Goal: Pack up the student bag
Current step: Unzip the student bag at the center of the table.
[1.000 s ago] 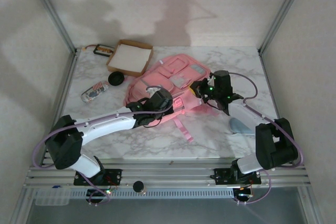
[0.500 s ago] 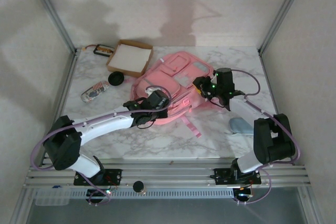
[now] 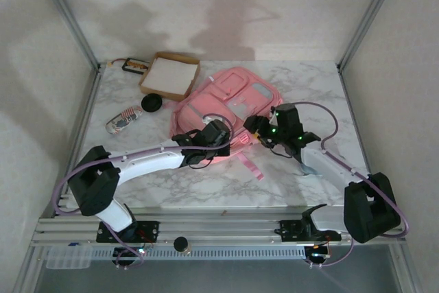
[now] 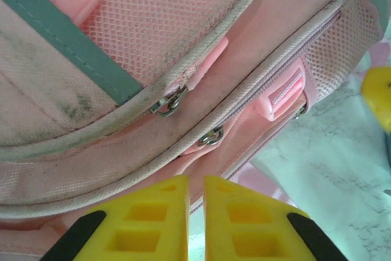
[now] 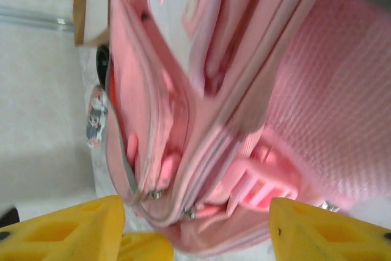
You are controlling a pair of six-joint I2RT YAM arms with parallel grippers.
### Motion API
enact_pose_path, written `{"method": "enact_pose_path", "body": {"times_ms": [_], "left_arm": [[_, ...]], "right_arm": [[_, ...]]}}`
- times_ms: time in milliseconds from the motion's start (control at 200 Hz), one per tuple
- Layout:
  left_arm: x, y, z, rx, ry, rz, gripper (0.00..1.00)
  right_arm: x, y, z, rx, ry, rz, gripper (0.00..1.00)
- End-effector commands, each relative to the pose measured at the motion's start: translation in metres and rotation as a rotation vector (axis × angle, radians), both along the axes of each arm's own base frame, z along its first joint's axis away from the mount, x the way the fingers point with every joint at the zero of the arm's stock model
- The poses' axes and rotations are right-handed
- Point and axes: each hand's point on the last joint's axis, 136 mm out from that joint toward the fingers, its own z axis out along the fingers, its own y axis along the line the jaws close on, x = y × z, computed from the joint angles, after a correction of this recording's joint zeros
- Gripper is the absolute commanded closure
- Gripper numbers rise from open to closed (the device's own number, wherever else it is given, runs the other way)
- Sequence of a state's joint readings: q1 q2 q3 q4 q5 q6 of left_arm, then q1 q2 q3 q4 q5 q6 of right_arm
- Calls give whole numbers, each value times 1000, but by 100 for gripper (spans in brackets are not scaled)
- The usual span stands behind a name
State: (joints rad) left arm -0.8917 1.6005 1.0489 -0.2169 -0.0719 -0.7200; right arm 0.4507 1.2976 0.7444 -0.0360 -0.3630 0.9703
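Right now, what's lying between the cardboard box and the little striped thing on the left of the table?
A small black round object sits on the table between the cardboard box and the striped thing, seen in the top view.

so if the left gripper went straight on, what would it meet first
The student bag: its zip seam sits right ahead of the left gripper, apparently close, though depth is hard to judge.
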Motion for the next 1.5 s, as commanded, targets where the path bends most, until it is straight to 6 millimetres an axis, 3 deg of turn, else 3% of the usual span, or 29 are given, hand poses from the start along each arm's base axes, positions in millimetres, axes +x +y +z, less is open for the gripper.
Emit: {"method": "enact_pose_path", "body": {"times_ms": [0,215,521,661,766,916,1102,1197,1302,1497], "left_arm": [[8,2,8,15,-56,17,85],[6,12,4,-7,-54,52,84],[5,24,2,4,-53,82,84],[6,26,-1,-5,-54,87,84],[6,28,-2,3,-53,85,84],[5,30,-3,4,-53,84,83],[3,30,-1,-14,-48,90,82],[1,32,6,-39,-42,108,80],[-3,29,18,-97,-27,124,76],[-10,9,45,-185,-103,23,57]], "right_arm": [[-10,16,-7,26,43,16,45],[1,27,-2,49,14,-39,60],[16,45,-18,25,38,-60,59],[23,58,-6,49,11,-44,61],[25,63,3,53,-2,-45,71],[29,60,-13,40,25,-78,67],[34,64,-27,13,39,-74,82],[34,62,-18,37,25,-88,92],[31,67,7,156,16,-84,100],[31,68,56,336,13,-105,100]]}}
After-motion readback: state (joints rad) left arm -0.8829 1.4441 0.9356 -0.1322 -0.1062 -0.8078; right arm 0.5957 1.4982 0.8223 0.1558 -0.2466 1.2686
